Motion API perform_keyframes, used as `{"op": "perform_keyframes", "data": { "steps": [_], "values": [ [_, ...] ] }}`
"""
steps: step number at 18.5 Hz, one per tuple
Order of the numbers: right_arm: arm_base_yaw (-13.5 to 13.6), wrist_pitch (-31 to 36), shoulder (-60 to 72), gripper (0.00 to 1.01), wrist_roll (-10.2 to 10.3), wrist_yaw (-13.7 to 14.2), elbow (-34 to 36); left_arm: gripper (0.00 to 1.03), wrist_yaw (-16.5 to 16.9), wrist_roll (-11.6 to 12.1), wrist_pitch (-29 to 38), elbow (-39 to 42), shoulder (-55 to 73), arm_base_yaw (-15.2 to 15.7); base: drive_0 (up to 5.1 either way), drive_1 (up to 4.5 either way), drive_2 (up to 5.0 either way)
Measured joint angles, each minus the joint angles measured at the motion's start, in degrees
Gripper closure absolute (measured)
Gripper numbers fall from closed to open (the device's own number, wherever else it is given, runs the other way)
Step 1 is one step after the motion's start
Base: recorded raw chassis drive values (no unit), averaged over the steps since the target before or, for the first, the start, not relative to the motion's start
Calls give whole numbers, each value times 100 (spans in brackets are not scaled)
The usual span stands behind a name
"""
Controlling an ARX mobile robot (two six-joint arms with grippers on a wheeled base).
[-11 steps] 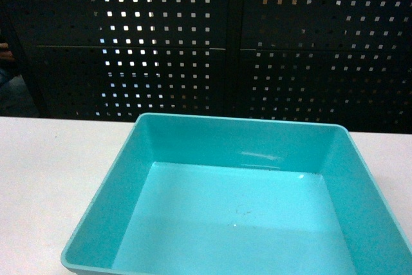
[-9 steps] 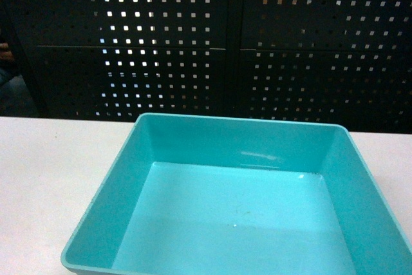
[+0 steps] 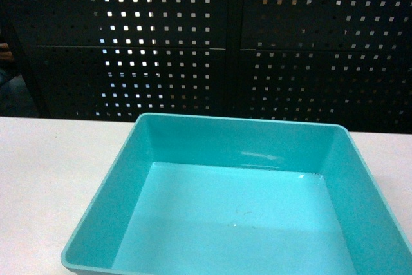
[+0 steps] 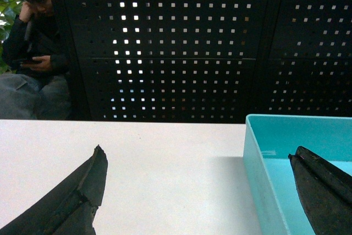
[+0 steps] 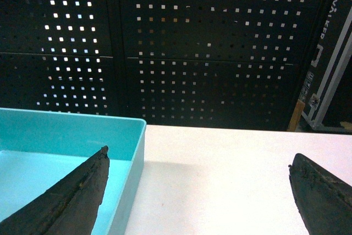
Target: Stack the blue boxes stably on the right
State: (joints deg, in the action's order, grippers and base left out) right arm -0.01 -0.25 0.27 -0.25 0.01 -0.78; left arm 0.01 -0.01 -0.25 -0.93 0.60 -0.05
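Dim, backlit pegboard (image 3: pixel 129 30); soft glare.

My left gripper (image 4: pixel 198 191) is spread wide, dark fingertips (image 4: pixel 82 191) level and pointing forward. My right gripper (image 5: pixel 198 191) is likewise spread wide, fingertips (image 5: pixel 82 188) level, gripping nothing.

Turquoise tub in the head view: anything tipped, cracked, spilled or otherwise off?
Nothing stands out. The turquoise tub sits flat on the white table, upright and empty, with only a faint scuff on its floor. Both grippers are open beside its walls.
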Motion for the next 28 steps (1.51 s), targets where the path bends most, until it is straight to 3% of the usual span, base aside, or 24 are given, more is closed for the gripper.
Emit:
{"op": "perform_keyframes", "data": {
  "steps": [3, 4, 5, 6, 8, 13, 14, 15, 20, 23, 28],
  "values": [
    [0, 0, 0, 3, 0, 0, 0, 5, -68, 2, 61, 4, 0, -74, 0, 0, 0],
    [-2, 2, 2, 3, 0, 0, 0, 5, -433, 20, 402, 52, 37, -522, 0, 0, 0],
    [-26, 518, 317, 3, -48, -146, 0, 5, -981, -66, 474, 63, 334, -1156, 0, 0, 0],
    [-216, 944, 754, 3, -81, -354, 0, 5, -1202, -109, 1091, 26, 942, -1281, 0, 0, 0],
    [-448, 1700, 1541, 3, -76, -597, -28, 5, -807, -114, 2173, -46, 2393, -962, 0, 0, 0],
    [50, 3519, 4323, 3, -155, -562, -920, 5, 299, -140, 3891, -1484, 5204, -343, 0, 0, 0],
    [236, 3877, 5187, 3, -197, -518, -1255, 5, 400, -133, 3829, -1871, 5930, -323, 0, 0, 0],
    [348, 3812, 5720, 3, -205, -474, -1526, 5, 527, -107, 3696, -2103, 6393, -330, 0, 0, 0],
    [682, 3523, 7685, 3, -365, -321, -2852, 5, 343, 46, 2708, -3635, 7718, -533, 0, 0, 0],
    [831, 3379, 8279, 3, -435, -256, -3161, 5, 273, 83, 2253, -3971, 8181, -791, 0, 0, 0],
    [1329, 3497, 9313, 3, -361, 37, -3370, 5, -177, -2, 2227, -4098, 9042, -1038, 0, 0, 0]
  ]
}}
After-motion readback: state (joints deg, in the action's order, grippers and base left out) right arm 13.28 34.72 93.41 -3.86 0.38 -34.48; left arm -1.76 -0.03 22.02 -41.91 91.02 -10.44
